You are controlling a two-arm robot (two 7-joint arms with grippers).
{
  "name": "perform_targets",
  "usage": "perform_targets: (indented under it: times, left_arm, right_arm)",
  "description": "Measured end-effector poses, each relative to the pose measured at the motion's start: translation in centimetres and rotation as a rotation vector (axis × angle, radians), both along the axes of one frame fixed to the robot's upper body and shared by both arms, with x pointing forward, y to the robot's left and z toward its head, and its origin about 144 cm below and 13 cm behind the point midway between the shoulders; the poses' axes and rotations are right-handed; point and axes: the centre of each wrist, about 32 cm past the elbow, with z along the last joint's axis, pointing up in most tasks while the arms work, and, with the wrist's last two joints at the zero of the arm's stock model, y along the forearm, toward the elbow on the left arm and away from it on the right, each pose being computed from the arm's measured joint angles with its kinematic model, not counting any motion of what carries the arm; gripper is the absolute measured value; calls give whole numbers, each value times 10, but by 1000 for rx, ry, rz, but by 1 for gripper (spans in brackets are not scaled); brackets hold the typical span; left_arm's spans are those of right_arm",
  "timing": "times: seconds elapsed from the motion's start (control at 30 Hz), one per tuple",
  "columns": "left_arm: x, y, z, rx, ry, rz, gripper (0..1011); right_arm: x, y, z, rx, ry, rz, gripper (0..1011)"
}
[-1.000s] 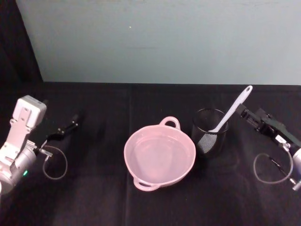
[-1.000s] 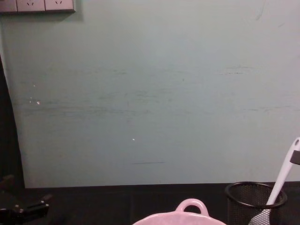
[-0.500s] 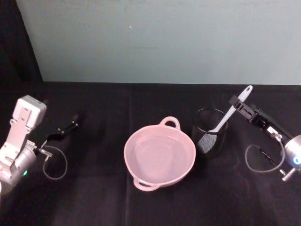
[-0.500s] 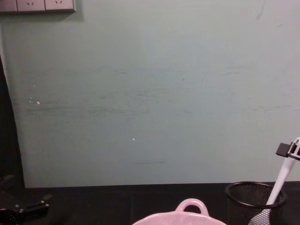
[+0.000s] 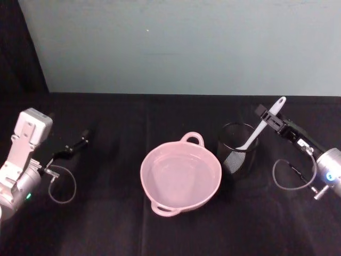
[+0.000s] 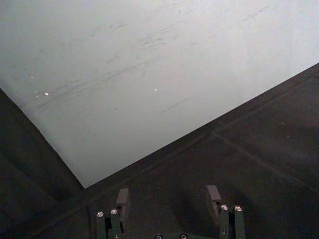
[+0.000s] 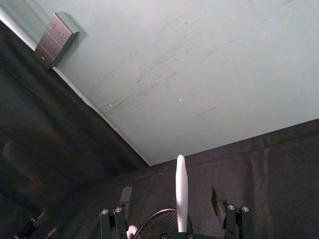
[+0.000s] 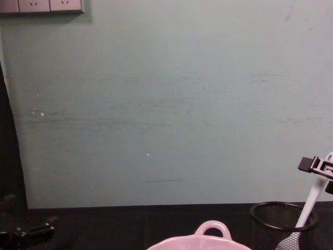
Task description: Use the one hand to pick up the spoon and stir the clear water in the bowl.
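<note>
White plastic spoon leans in the black mesh cup, just right of the pink bowl holding clear water. The right gripper has its fingers spread on both sides of the upper handle, not clamping it. The left gripper is parked far left, fingers apart.

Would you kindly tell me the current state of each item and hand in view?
spoon: leaning in the mesh cup, scoop down, not gripped
mesh cup: upright, holding the spoon
bowl: upright, water inside, no spoon in it
right hand: open, straddling the spoon's handle
left hand: open, idle on the left side
</note>
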Motion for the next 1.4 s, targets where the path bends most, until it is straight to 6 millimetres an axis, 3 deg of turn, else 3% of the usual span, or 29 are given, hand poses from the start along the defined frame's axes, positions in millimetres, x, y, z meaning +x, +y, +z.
perform_targets:
  times: [0.33, 0.47, 1.1, 1.2, 1.4]
  left_arm:
    - [0, 0, 0, 0, 0, 0, 1005]
    - [0, 0, 0, 0, 0, 0, 1005]
    - [0, 0, 0, 0, 0, 0, 1005]
    - [0, 0, 0, 0, 0, 0, 1005]
    - [0, 0, 0, 0, 0, 0, 1005]
  right_arm:
    - [-1, 0, 0, 0, 1, 0, 1003]
    - [-1, -1, 0, 0, 0, 0, 931]
    - [-1, -1, 0, 1, 1, 0, 384]
    - [-1, -1, 0, 0, 1, 0, 242]
    - [-1, -1, 0, 0, 1, 0, 123]
